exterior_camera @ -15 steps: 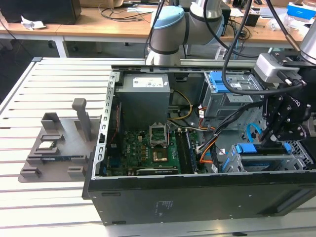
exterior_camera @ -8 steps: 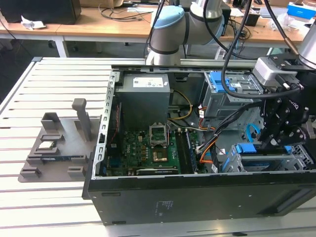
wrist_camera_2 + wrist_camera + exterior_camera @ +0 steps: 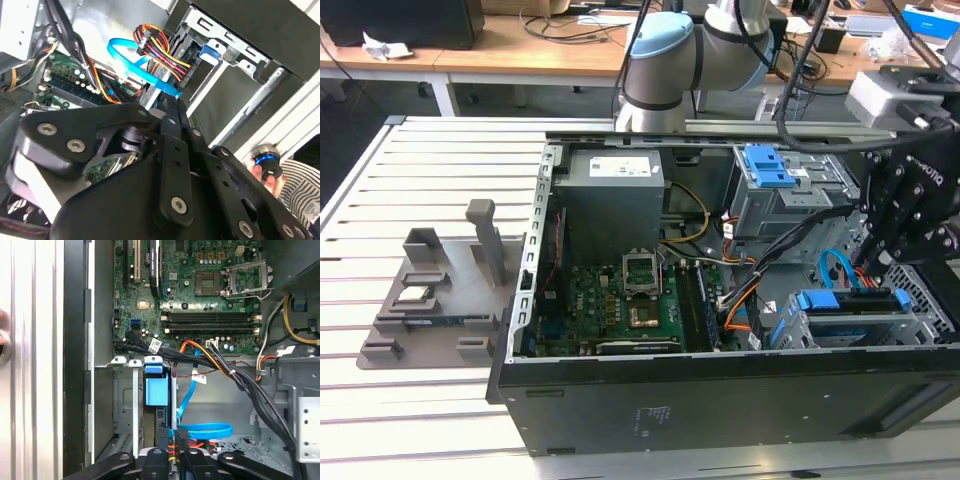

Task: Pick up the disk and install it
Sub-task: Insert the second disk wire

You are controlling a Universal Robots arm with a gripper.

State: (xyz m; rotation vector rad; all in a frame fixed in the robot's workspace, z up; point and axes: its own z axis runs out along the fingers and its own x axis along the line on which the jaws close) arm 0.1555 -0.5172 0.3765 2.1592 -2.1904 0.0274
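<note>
motherboard [image 3: 200, 295]: green | computer case [image 3: 720, 400]: black | flat data cable [image 3: 200, 430]: blue | drive-bay latch [image 3: 156, 390]: blue | gripper [image 3: 910, 215]: black | table [image 3: 420, 420]: pale grey slats | fixture [image 3: 440, 300]: grey

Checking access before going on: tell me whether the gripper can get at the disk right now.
Probably yes. The gripper hangs just above the disk, whose blue bracket lies exposed in the drive cage; the blue data cable and a bundle of coloured power cables loop close by.

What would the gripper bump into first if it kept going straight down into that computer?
Most likely the bundle of coloured cables plugged in just ahead of the gripper, and the blue flat cable beside it. Depth is hard to judge here.
</note>
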